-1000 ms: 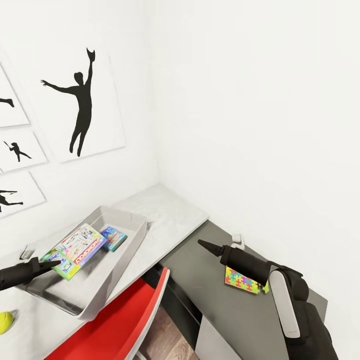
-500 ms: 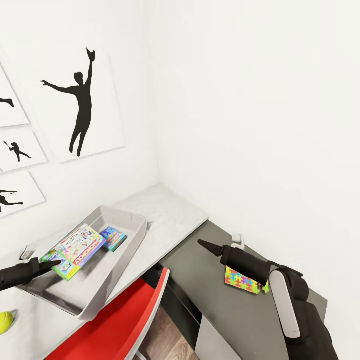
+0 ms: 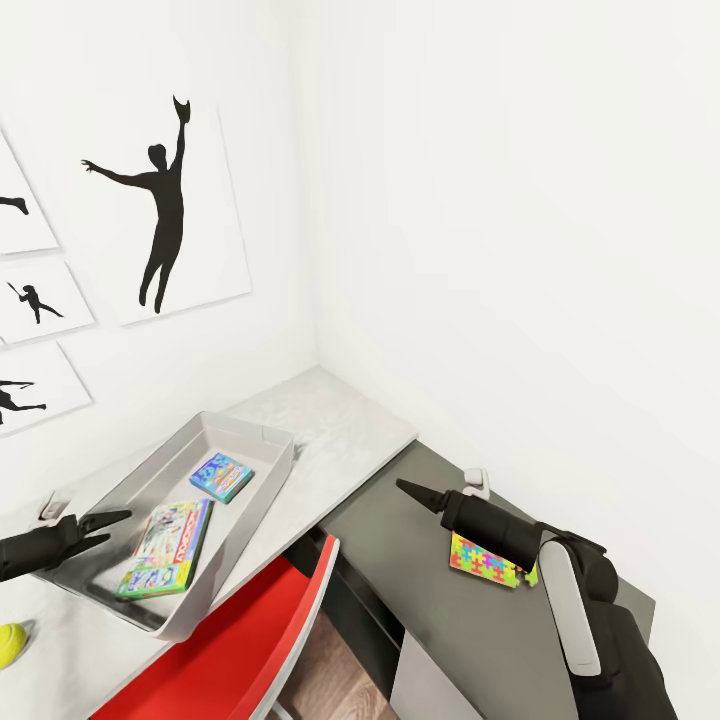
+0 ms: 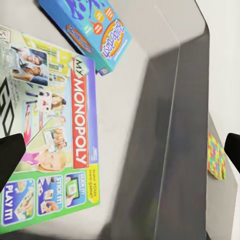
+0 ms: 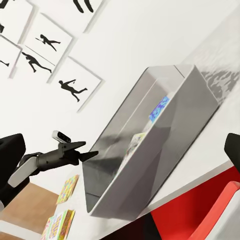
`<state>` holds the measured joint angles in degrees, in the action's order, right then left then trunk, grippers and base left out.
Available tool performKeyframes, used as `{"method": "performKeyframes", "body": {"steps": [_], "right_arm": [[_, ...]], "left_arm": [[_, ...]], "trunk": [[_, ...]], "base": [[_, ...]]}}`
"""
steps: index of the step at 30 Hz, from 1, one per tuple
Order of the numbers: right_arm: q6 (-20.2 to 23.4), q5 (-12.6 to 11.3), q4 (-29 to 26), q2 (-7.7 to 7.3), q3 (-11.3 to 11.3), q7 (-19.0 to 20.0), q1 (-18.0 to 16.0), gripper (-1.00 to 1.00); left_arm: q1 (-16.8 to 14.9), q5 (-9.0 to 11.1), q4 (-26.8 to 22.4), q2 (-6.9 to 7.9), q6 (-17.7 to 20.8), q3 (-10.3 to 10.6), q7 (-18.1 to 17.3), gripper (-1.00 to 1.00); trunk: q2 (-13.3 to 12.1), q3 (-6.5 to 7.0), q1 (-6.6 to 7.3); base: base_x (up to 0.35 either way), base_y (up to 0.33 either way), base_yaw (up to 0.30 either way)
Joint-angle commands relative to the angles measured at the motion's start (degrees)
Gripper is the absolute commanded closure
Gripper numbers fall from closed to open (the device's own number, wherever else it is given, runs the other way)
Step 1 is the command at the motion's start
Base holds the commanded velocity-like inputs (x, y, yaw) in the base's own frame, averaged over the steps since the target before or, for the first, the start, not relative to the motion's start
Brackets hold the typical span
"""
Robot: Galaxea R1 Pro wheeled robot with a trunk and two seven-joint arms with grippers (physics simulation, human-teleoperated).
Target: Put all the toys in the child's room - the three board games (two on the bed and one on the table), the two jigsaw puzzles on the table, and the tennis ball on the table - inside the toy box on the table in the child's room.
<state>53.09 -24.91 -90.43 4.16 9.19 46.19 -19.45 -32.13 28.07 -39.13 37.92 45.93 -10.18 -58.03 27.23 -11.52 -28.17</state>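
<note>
- The left gripper [image 3: 112, 527] has its jaws spread with nothing between them; it hangs over the near left rim of the toy box [image 3: 262, 437], at about eight o'clock in the head view.
- In the left wrist view the two dark fingertips [image 4: 10, 156] stand wide apart, with the Monopoly game [image 4: 47, 135] lying flat on the box floor between them.
- In the head view that Monopoly game [image 3: 170, 546] lies in the near part of the toy box, free of the gripper; a smaller blue game box [image 3: 221, 476] lies apart from it, towards the box's far end, at about one o'clock from it.
- The right gripper [image 3: 407, 489] points over the dark part of the table [image 3: 400, 560]; in the head view its fingers look pressed to one point, yet the right wrist view shows its fingertips [image 5: 11, 150] at opposite edges, so I cannot tell its state. It holds nothing.
- A jigsaw puzzle [image 3: 482, 560] lies flat on the dark table under the right forearm, at about four o'clock from that gripper.
- The tennis ball [image 3: 10, 644] rests on the light part of the table, at about seven o'clock from the left gripper.
- A red chair [image 3: 230, 650] stands just before the table, below the toy box.
- Black silhouette pictures [image 3: 165, 205] hang on the wall at about eleven o'clock.
</note>
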Motion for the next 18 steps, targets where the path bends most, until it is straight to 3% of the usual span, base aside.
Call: {"method": "performKeyframes", "body": {"steps": [1, 6, 10, 12, 18], "right_arm": [[0.26, 0.14, -0.01, 0.06, 0.12, 0.29, -0.06, -1.00], [0.26, 0.14, -0.01, 0.06, 0.11, 0.35, -0.06, -1.00], [0.26, 0.13, -0.01, 0.06, 0.12, 0.44, -0.06, -1.00], [0.26, 0.15, -0.01, 0.06, 0.12, 0.47, -0.06, -1.00], [0.26, 0.13, -0.01, 0.06, 0.12, 0.57, -0.03, -1.00]], "left_arm": [[-0.04, 0.18, 0.02, 0.04, 0.37, -0.03, -0.14, -1.00], [-0.07, 0.49, 0.02, 0.40, 0.50, -0.13, -0.60, -1.00], [-0.07, 0.94, 0.02, 0.64, 0.61, -0.25, -3.28, -1.00], [-0.08, 0.95, 0.02, 0.68, 0.63, -0.44, -5.52, -1.00], [-0.12, 0.84, 0.02, 0.68, 1.07, -1.38, -17.57, -1.00]], "trunk": [[0.10, -0.11, -0.03], [0.10, -0.11, -0.03], [0.10, -0.11, -0.03], [0.10, -0.11, -0.03], [0.10, -0.11, -0.03]], "base": [[0.000, 0.000, 0.000], [0.000, 0.000, 0.000], [0.000, 0.000, 0.000], [0.000, 0.000, 0.000], [0.000, 0.000, 0.000]]}}
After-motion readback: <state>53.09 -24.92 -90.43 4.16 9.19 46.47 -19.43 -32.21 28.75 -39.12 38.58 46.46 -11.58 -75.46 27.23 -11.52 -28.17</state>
